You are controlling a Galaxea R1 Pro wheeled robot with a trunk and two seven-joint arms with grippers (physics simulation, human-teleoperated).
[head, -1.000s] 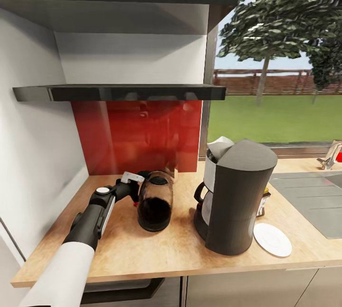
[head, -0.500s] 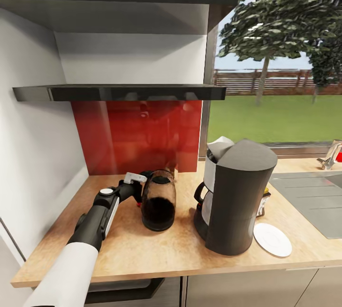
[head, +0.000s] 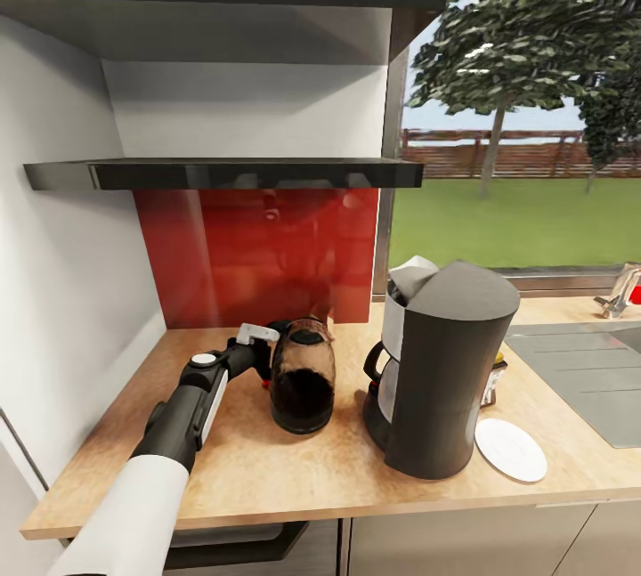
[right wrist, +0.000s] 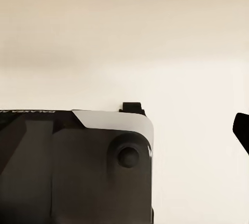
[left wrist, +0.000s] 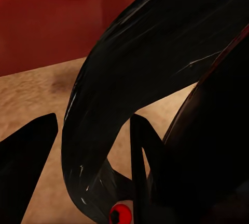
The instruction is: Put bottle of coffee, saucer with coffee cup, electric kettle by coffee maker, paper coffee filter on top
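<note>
1. Looking down from the head camera, the left gripper (head: 270,353) is reaching across the kitchen countertop (head: 267,469) and sits right at the handle side of the electric kettle (head: 303,376). The kettle stands upright on the wood, a little left of the coffee maker (head: 445,371), with a gap between them. Something white, looks like the paper coffee filter (head: 411,276), pokes up at the top of the coffee maker. The saucer (head: 510,449) lies flat just right of the coffee maker's base, and a bit of the bottle of coffee (head: 492,377) peeks out behind it. The kitchen shelf (head: 223,173) hangs above the red backsplash (head: 258,255).
2. Left wrist cam: the kettle's black loop handle (left wrist: 119,104) runs between the two dark fingers (left wrist: 26,167), but the claw is open around that handle, wood underneath.
3. Right wrist cam: a pale wall (right wrist: 155,52) and part of the robot's body (right wrist: 67,167). Can't tell whether the right claw is spread or pressed together.
</note>
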